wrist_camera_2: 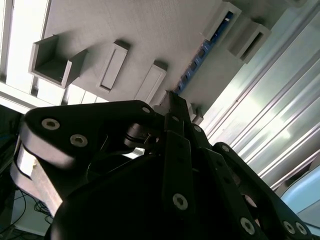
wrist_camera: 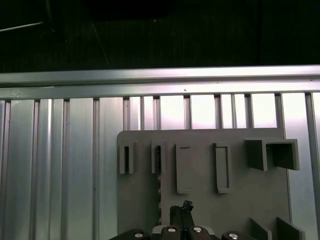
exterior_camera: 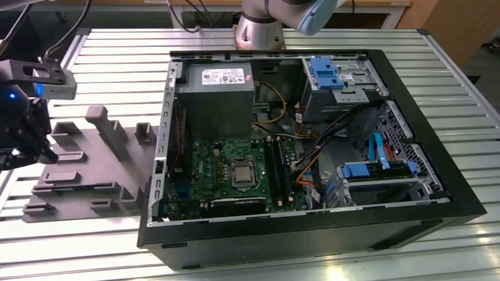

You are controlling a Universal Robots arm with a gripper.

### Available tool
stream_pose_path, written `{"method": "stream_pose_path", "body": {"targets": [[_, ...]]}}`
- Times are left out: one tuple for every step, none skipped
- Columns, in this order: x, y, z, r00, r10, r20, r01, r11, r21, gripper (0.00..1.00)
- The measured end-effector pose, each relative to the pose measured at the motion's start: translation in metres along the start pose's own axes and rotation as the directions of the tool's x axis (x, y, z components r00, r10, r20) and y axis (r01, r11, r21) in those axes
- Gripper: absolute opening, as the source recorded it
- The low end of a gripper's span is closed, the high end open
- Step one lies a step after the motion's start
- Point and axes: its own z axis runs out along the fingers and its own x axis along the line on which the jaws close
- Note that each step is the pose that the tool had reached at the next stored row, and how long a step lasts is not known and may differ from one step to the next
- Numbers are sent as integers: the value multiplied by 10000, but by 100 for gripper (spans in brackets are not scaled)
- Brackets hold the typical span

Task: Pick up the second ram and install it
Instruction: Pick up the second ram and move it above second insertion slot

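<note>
The second ram [wrist_camera_2: 196, 62] is a thin dark strip with bluish marks. It stands on edge in the holders of the light grey tray [wrist_camera_2: 150, 30]. In the first wrist view the ram [wrist_camera: 159, 159] shows edge-on in a tray slot. My gripper [wrist_camera_2: 172, 99] hovers over the tray with its fingertips pressed together close beside the near end of the ram, nothing between them. The gripper [wrist_camera: 182, 209] sits just to one side of the ram's line. At the exterior view's left, the gripper [exterior_camera: 30, 153] hangs over the tray's outer edge.
An open black computer case [exterior_camera: 437, 193] lies at the exterior view's right of the tray [exterior_camera: 86, 175], with the motherboard [exterior_camera: 211, 170] and its black memory slots [exterior_camera: 277, 167] exposed. The ribbed metal table [exterior_camera: 117, 52] carries everything. Upright tray blocks [exterior_camera: 105, 126] stand between gripper and case.
</note>
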Motion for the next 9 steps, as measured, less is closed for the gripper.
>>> {"method": "stream_pose_path", "body": {"targets": [[0,0,6,10000,0,0,0,10000,0,11],[0,-1,13,10000,0,0,0,10000,1,11],[1,-1,19,10000,-1,0,1,10000,0,11],[1,-1,27,10000,0,0,0,10000,0,11],[1,-2,36,10000,-1,0,1,10000,0,11],[2,-2,44,10000,-1,0,1,10000,0,11],[3,-2,53,10000,0,0,0,10000,0,11],[6,-2,60,10000,-2,-2,2,10000,-1,11],[10,-3,68,10000,-4,-2,4,10000,-1,11]]}}
